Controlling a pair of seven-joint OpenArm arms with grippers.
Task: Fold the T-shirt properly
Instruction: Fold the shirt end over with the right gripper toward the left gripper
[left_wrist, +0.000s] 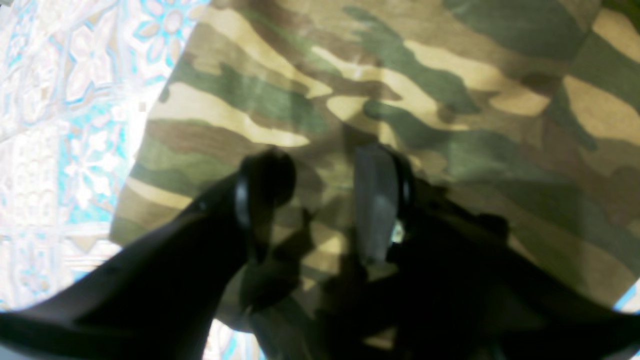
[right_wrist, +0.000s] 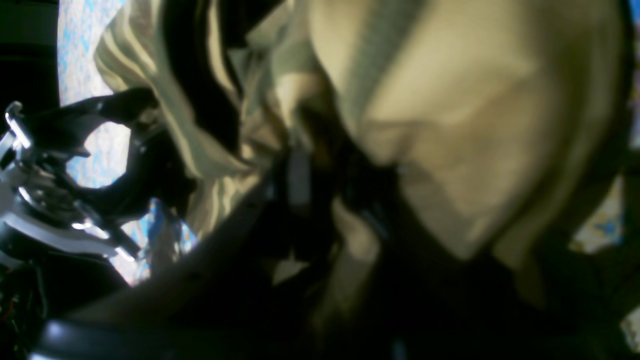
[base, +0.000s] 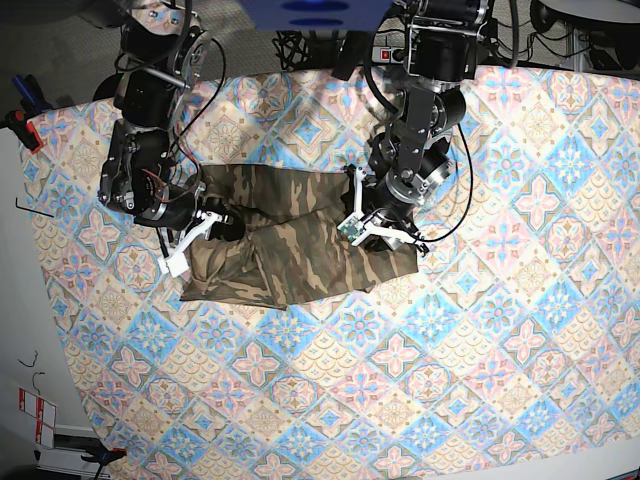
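The camouflage T-shirt lies crumpled in a rough rectangle on the tablecloth. My right gripper is at its left edge. In the right wrist view the T-shirt bunches up around that gripper, whose jaws are pinched together on a fold of it. My left gripper is over the shirt's right part. In the left wrist view its two fingers stand apart at the gripper, just above flat T-shirt fabric, holding nothing.
A blue, pink and cream tiled tablecloth covers the table and shows beside the shirt's edge. The table's left edge is close to the right arm. Cables and equipment crowd the back.
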